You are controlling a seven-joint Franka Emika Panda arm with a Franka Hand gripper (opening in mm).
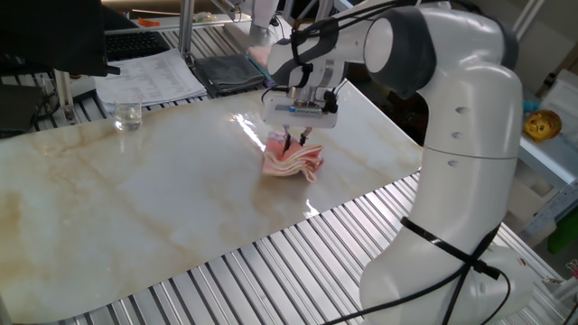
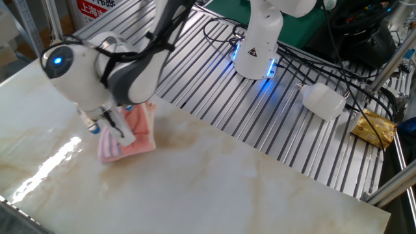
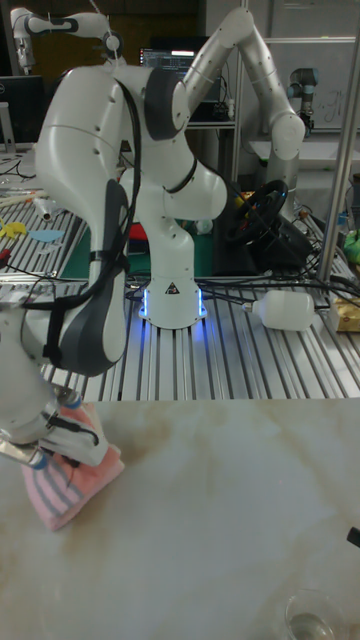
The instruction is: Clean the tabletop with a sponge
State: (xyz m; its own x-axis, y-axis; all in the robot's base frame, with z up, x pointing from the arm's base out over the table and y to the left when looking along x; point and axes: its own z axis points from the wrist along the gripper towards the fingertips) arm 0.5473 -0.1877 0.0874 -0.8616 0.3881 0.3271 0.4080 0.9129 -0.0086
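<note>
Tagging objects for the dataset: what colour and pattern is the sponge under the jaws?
Salmon pink, with grey-and-white stripes along one edge; the sponge shows best in the other fixed view.

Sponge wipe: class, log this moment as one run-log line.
gripper: shut on sponge | sponge: pressed down on tabletop | glass: apart, far corner

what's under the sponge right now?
The sponge lies bunched on the marble tabletop, with the gripper pressing on top. The marble directly beneath is covered, so any stain there is hidden.
</note>
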